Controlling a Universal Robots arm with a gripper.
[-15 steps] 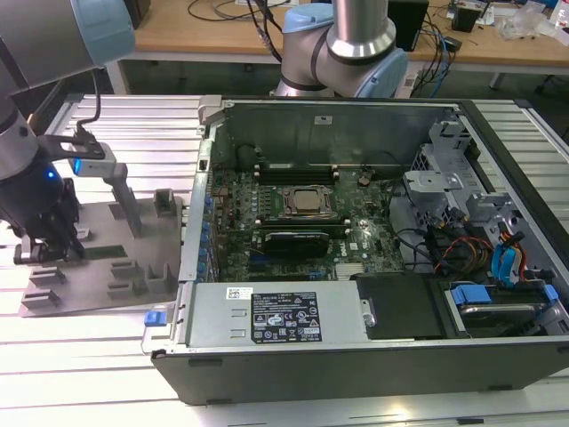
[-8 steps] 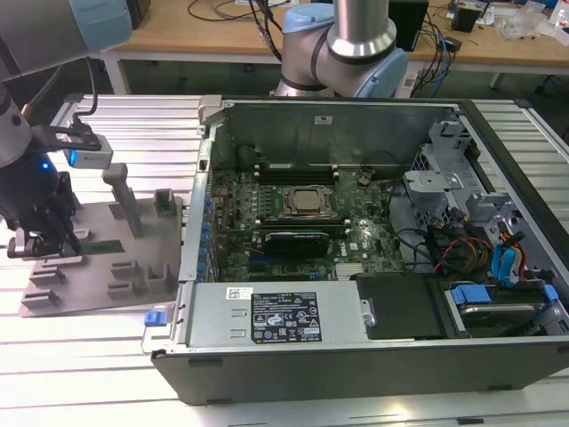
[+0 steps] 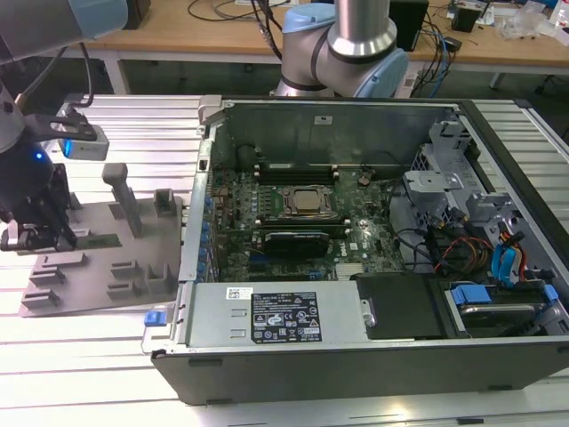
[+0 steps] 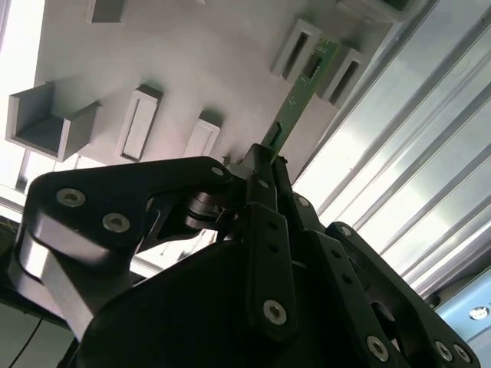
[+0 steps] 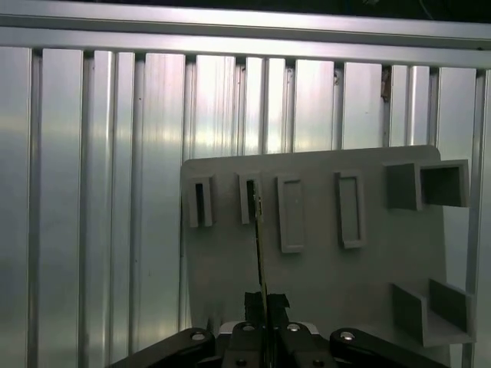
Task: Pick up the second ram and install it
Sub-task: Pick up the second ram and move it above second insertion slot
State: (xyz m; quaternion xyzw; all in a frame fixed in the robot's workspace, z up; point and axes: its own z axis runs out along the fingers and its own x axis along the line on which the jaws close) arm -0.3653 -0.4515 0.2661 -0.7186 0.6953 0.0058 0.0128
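Note:
The second ram (image 4: 295, 103) is a thin green stick whose far end lies between two grey holder blocks on the fixture plate (image 4: 192, 61). In the first wrist view the ram (image 5: 261, 253) shows edge-on, running from a slot on the plate (image 5: 322, 276) down to my gripper (image 5: 265, 300). The gripper (image 4: 265, 161) is shut on the stick's middle. In the exterior view the gripper (image 3: 36, 233) is low over the grey plate (image 3: 98, 276) at the exterior view's left, well apart from the open computer case (image 3: 356, 222).
The plate carries several upright grey posts and slotted blocks (image 3: 124, 200). A ribbed aluminium table (image 5: 92, 192) surrounds it. Inside the case are the motherboard with its long black slots (image 3: 293, 169), a black card (image 3: 289, 238), cables and a power supply (image 3: 284, 316).

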